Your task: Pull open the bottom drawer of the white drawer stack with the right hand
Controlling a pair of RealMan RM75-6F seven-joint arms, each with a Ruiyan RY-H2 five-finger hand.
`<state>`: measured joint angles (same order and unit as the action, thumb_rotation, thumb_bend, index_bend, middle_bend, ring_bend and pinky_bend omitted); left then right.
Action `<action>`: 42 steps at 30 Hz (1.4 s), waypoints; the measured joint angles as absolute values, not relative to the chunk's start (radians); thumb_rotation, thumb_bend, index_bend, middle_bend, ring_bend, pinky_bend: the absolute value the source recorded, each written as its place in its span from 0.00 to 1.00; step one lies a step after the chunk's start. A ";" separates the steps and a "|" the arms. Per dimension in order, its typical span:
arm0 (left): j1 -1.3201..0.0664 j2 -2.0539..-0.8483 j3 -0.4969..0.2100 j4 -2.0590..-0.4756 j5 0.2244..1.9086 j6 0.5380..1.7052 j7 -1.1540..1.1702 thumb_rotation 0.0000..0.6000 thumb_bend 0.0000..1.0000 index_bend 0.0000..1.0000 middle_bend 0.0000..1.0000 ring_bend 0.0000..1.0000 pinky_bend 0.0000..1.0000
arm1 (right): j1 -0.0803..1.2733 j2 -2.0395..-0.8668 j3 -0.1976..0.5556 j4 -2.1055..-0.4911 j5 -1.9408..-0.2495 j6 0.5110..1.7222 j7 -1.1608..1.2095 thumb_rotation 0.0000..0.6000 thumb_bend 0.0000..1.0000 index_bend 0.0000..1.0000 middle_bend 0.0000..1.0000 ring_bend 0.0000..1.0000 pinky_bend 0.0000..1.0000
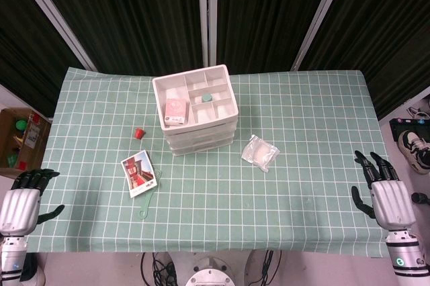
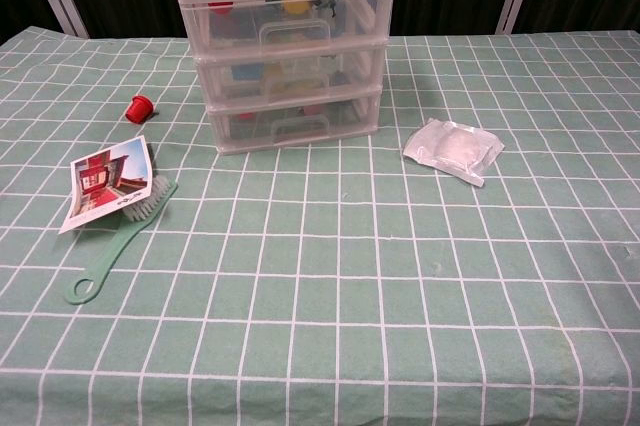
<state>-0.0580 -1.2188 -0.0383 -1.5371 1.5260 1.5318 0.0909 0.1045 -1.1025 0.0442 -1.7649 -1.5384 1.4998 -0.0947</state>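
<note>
The white drawer stack [image 1: 198, 108] [image 2: 288, 46] stands at the middle of the table, its clear drawer fronts facing me. All drawers are pushed in; the bottom drawer [image 2: 295, 122] has an arched handle [image 2: 302, 127] at its front. My right hand [image 1: 384, 192] hovers at the table's near right edge, far from the stack, fingers spread and holding nothing. My left hand [image 1: 23, 200] sits at the near left edge, fingers apart and empty. The chest view shows neither hand.
A clear plastic packet [image 1: 260, 153] [image 2: 453, 150] lies right of the stack. A picture card [image 1: 137, 172] [image 2: 104, 181] rests on a green brush [image 2: 120, 236] at front left, with a small red cap [image 1: 139, 133] [image 2: 139, 107] behind. The top tray holds a pink box [image 1: 176, 109].
</note>
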 measured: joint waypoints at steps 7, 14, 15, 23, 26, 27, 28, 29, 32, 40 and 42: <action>-0.062 -1.212 -0.040 -1.536 1.523 1.528 0.084 1.00 0.03 0.28 0.25 0.19 0.20 | 0.141 -1.107 0.045 -1.797 -1.539 1.426 -0.033 1.00 0.42 0.02 0.22 0.06 0.14; -0.058 -1.213 -0.037 -1.533 1.538 1.546 0.072 1.00 0.03 0.28 0.25 0.19 0.20 | 0.247 -1.118 0.055 -1.873 -1.529 1.234 0.161 1.00 0.43 0.02 0.41 0.28 0.37; -0.057 -1.213 -0.036 -1.531 1.540 1.548 0.070 1.00 0.03 0.28 0.25 0.19 0.20 | 0.275 -1.126 0.062 -1.884 -1.517 1.187 0.219 1.00 0.44 0.02 0.45 0.34 0.45; -0.033 -1.212 -0.028 -1.511 1.528 1.566 0.038 1.00 0.03 0.28 0.25 0.19 0.20 | 0.488 -1.275 0.168 -1.875 -1.306 0.830 0.628 1.00 0.56 0.02 0.70 0.69 0.73; -0.025 -1.211 -0.026 -1.500 1.521 1.569 0.023 1.00 0.03 0.28 0.25 0.19 0.20 | 0.570 -1.365 0.216 -1.818 -1.180 0.701 0.732 1.00 0.60 0.02 0.74 0.75 0.78; -0.023 -1.212 -0.025 -1.496 1.519 1.569 0.018 1.00 0.03 0.28 0.25 0.19 0.20 | 0.599 -1.402 0.234 -1.785 -1.131 0.663 0.755 1.00 0.61 0.02 0.75 0.75 0.79; -0.021 -1.212 -0.024 -1.492 1.517 1.569 0.014 1.00 0.03 0.28 0.25 0.19 0.20 | 0.621 -1.430 0.247 -1.758 -1.095 0.639 0.768 1.00 0.62 0.02 0.75 0.76 0.80; -0.020 -1.213 -0.024 -1.487 1.514 1.568 0.008 1.00 0.03 0.28 0.25 0.19 0.20 | 0.641 -1.457 0.259 -1.731 -1.060 0.616 0.779 1.00 0.62 0.02 0.75 0.76 0.80; -0.017 -1.215 -0.024 -1.476 1.508 1.566 -0.005 1.00 0.03 0.28 0.25 0.19 0.20 | 0.703 -1.538 0.295 -1.636 -0.961 0.546 0.806 1.00 0.63 0.02 0.75 0.77 0.80; -0.021 -1.215 -0.031 -1.462 1.504 1.557 -0.021 1.00 0.03 0.28 0.25 0.19 0.20 | 0.828 -1.709 0.349 -1.436 -0.822 0.454 0.792 1.00 0.63 0.02 0.76 0.77 0.81; -0.023 -1.215 -0.033 -1.460 1.504 1.556 -0.023 1.00 0.03 0.28 0.25 0.19 0.20 | 0.849 -1.734 0.358 -1.405 -0.800 0.443 0.777 1.00 0.63 0.02 0.76 0.77 0.81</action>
<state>-0.0230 -1.2147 -0.0332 -1.4604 1.5039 1.5560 -0.0233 0.8487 -1.7343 0.3576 -1.4049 -0.8000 0.4433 0.7772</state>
